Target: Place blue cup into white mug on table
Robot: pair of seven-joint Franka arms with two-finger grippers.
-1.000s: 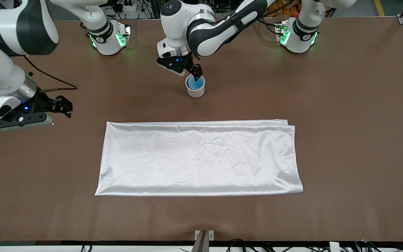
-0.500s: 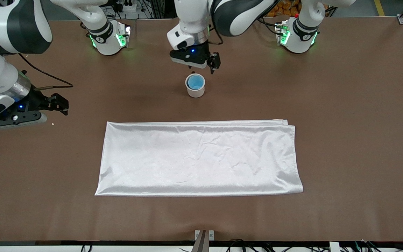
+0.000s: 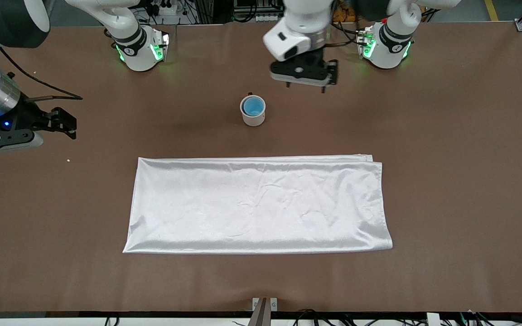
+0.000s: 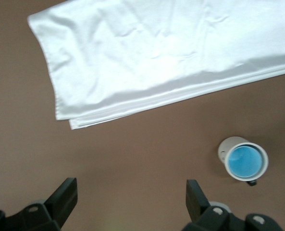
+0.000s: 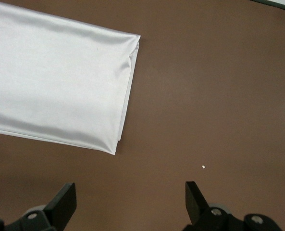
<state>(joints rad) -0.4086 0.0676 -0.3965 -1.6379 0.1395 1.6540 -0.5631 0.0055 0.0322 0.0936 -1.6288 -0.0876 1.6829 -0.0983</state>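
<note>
Both arms glossy white shells, black joint bands. Bases glow green. Black tools: left tool point(image 3: 306, 84), right tool point(image 3: 64, 123), blue LED; black cable trailing.

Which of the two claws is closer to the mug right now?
The left claw, open over the table just past the white mug holding the blue cup. The right claw waits at its own end.

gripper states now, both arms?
Left gripper: open, empty, over the table beside the white mug.
Right gripper: open, empty, waiting over the right arm's table end.
</note>
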